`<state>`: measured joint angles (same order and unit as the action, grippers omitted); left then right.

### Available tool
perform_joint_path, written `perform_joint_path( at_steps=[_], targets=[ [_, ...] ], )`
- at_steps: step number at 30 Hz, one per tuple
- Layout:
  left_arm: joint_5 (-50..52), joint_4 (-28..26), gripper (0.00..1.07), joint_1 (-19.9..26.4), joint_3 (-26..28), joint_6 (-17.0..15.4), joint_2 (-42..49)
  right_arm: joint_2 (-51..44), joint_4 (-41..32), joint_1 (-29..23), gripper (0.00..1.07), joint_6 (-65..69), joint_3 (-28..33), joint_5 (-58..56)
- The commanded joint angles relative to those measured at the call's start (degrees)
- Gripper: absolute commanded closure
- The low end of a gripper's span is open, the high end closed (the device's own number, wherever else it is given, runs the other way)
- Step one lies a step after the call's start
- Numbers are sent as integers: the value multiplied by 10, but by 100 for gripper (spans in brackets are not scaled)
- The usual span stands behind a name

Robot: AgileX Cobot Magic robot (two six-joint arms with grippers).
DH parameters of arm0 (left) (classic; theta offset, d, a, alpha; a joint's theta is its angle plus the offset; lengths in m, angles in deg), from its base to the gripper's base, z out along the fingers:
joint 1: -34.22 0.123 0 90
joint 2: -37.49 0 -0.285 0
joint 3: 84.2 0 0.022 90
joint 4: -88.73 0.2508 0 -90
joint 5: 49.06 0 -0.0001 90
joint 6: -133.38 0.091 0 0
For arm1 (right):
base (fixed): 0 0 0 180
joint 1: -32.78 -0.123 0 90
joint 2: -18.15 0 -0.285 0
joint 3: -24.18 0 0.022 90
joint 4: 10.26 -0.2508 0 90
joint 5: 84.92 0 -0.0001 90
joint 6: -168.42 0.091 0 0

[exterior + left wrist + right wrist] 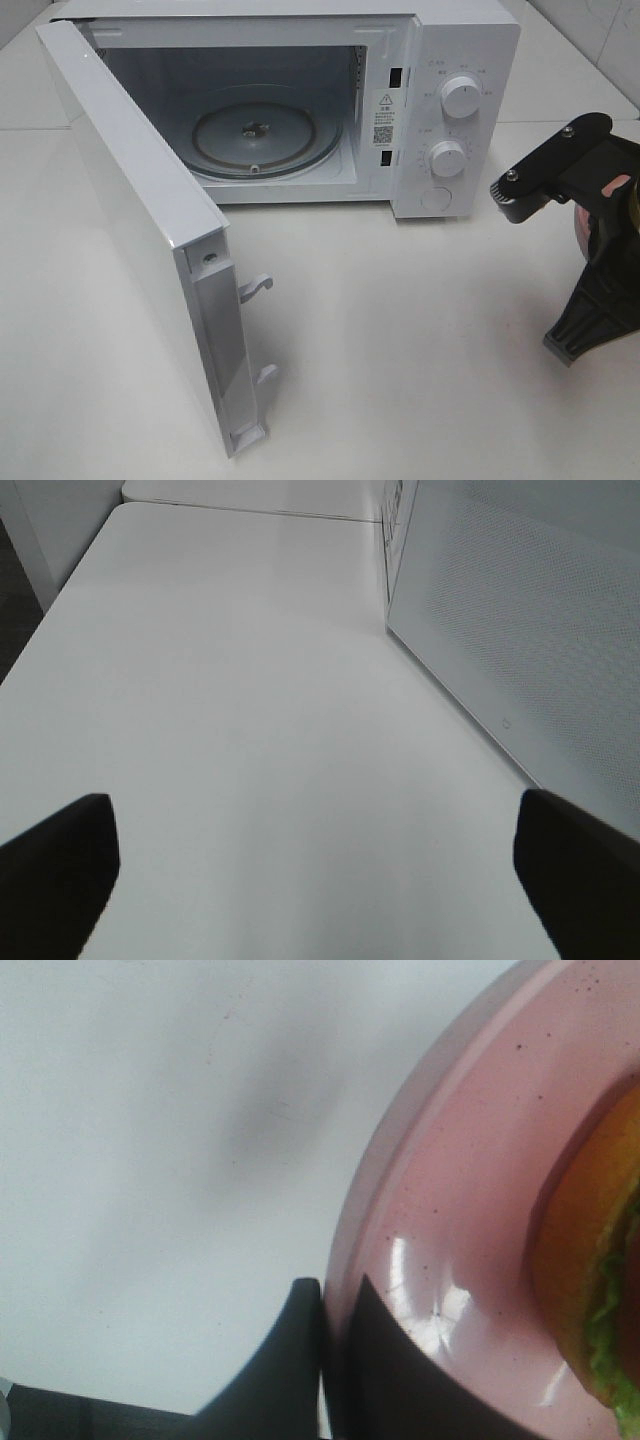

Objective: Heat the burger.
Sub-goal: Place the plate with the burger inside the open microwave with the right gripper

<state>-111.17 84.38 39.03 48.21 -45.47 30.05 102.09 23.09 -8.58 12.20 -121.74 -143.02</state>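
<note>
From the high camera, the microwave [440,100] stands at 12 o'clock with its door [130,220] swung out from 10 towards 7 o'clock, and the glass turntable [265,130] is bare. The right arm waits at 3 o'clock, well apart from the cavity. Only a sliver of the pink plate [612,188] shows behind it, and the burger is hidden here. The risk on the way in is the plate rim knocking the cavity frame or the latch hooks [255,287].

In the left wrist view, the left gripper [320,880] is spread wide and empty over the table [250,680], with the door's outer face just beside it. A careless move could nudge the door shut into the plate's path.

In the right wrist view, the right gripper [335,1285] is pinched onto the pink plate's [460,1210] rim, one finger above and one below. The burger [590,1260] sits on the plate, inward of the grip. Such an edge hold looks thin — the far side could sag, the burger could slide off, or the glossy rim could slip free.
</note>
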Motion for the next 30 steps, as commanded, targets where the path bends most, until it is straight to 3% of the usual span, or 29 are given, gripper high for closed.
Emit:
perform_joint_path(
  at_steps=[1,20,30],
  targets=[
    [7,-3,7,1,-1,-1,6,-15,27,-18,107,-6,0,-22],
    [7,-3,7,1,-1,-1,6,-34,27,-178,107,-35,0,-40],
    [7,-3,7,1,-1,-1,6,-34,30,-196,107,-134,0,6]
  ],
)
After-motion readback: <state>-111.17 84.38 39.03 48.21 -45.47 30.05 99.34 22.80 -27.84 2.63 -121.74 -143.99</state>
